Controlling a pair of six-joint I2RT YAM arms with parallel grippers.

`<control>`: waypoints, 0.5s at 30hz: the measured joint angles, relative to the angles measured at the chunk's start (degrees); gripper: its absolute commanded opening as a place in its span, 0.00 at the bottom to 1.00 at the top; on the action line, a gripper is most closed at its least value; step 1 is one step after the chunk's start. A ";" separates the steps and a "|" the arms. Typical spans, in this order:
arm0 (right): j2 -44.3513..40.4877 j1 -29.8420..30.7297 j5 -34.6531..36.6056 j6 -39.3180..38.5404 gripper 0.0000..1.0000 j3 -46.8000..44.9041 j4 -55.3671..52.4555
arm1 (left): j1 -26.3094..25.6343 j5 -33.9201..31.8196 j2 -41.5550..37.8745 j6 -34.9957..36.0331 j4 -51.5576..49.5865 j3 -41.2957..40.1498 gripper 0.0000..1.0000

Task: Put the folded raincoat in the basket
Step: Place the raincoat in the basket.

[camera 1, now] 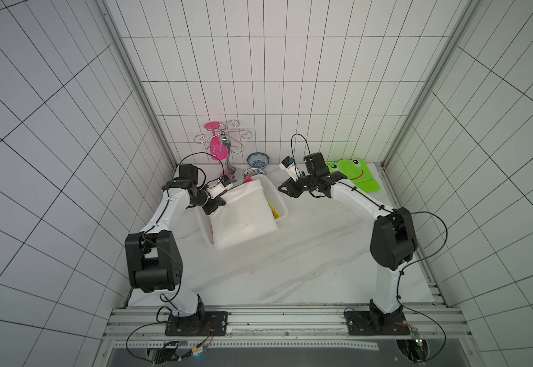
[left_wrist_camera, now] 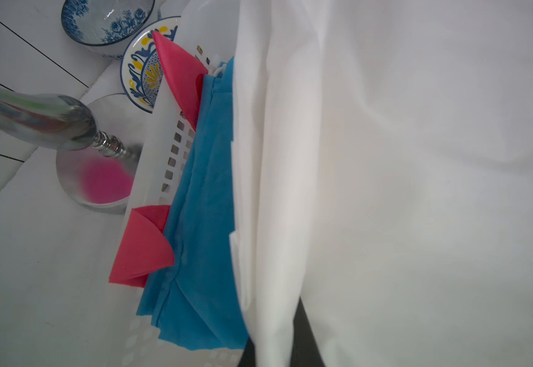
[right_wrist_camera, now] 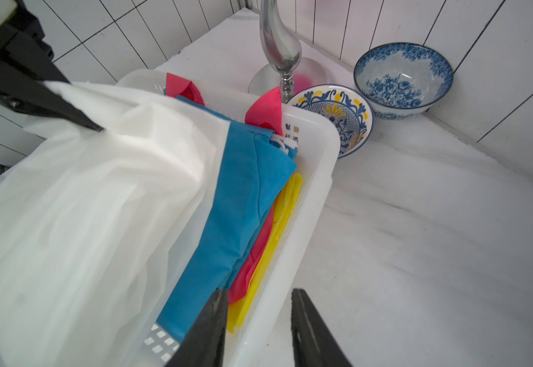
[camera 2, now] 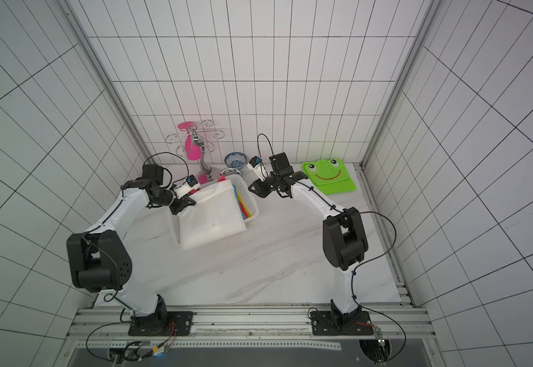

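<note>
Both top views look down from high above the table [camera 1: 322, 254]; each wrist view sits close beside the basket [right_wrist_camera: 322, 152], which all share.

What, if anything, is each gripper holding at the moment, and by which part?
The left gripper pinches the white raincoat by one corner; the right gripper is open, holding nothing.

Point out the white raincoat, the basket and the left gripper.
white raincoat [camera 1: 246, 222]: in a top view, middle of its folded upper face.
basket [right_wrist_camera: 319, 171]: right wrist view, bare stretch of its rim.
left gripper [camera 1: 220, 205]: in a top view, between fingertips clamped on the raincoat's corner.
</note>
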 measured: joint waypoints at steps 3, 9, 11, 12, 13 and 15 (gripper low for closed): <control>-3.23 1.73 0.22 0.90 0.37 -4.87 3.08 | 0.07 0.94 3.04 -1.14 2.05 2.05 0.00; -4.90 7.30 0.31 3.61 0.37 -8.09 8.83 | 0.33 1.88 5.14 -1.66 5.51 2.56 0.07; -4.90 8.87 -0.04 4.31 0.37 -8.09 10.10 | 0.37 2.32 5.16 -1.66 6.36 2.56 0.09; -4.90 9.42 -0.20 4.61 0.37 -8.07 10.73 | 0.37 2.47 5.22 -1.64 6.67 2.56 0.12; -4.79 9.94 -0.37 4.85 0.37 -8.07 11.39 | 0.37 2.58 5.35 -1.57 6.93 2.56 0.22; -4.28 10.38 -0.55 5.22 0.37 -7.96 12.09 | 0.37 2.64 5.66 -1.44 7.52 2.56 0.39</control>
